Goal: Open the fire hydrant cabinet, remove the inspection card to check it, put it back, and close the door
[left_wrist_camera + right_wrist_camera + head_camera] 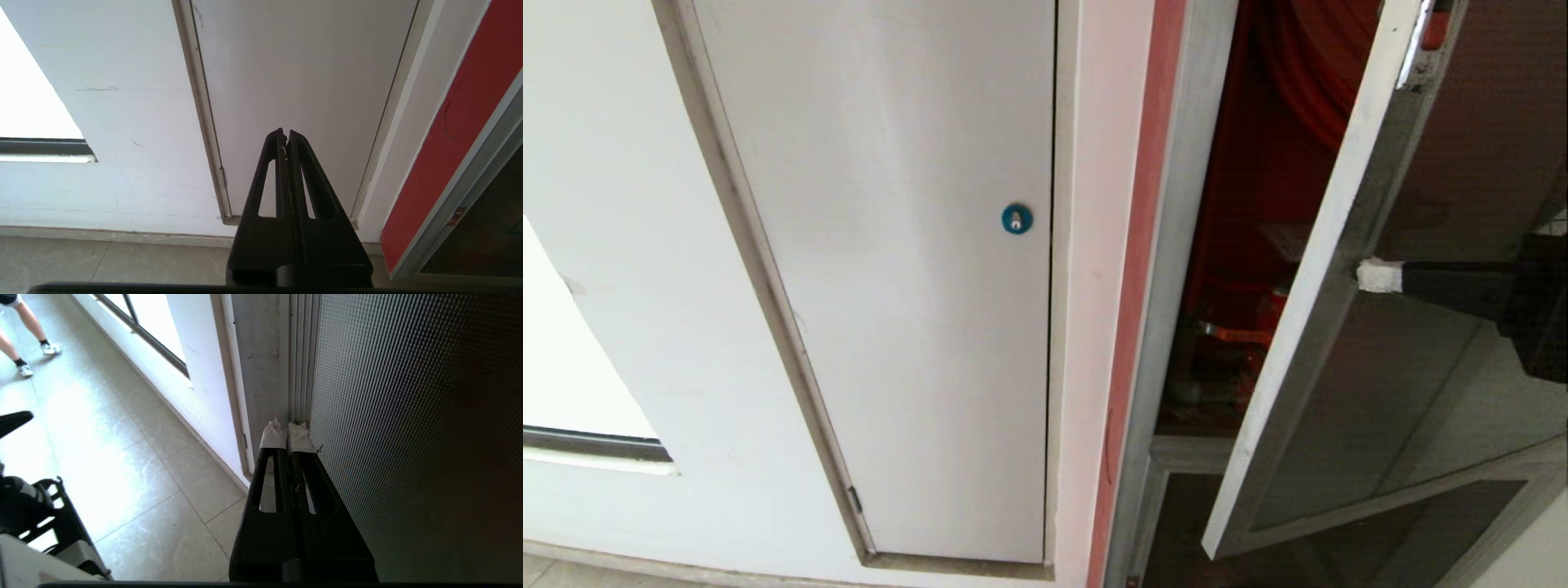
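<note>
We find the door (pixel 1347 269) part-open, swung out from the cabinet (pixel 1176 245), with the red interior and a red valve (pixel 1270 314) visible through the gap. The right hand (pixel 1379 276), its fingers pressed together and holding nothing, has its white-taped tips (pixel 286 437) against the silver frame of the door beside the textured glass, as seen in the right wrist view. The left hand (pixel 285 136), fingers likewise together and empty, hangs low before the white door (pixel 890 245) with the blue lock (pixel 1016 219), taking no part. A pale sheet (pixel 1286 241) inside the cabinet may be the card; we cannot confirm it.

Risks as we judge them: the tips bear on a narrow frame edge, so they could slide off onto the glass or past the edge and lose the door. The gap is too narrow for an arm; reaching in now could strike the frame or hose (pixel 1307 73). A person's legs (pixel 20 339) show across the floor behind, well apart, but worth watching if the base moves
</note>
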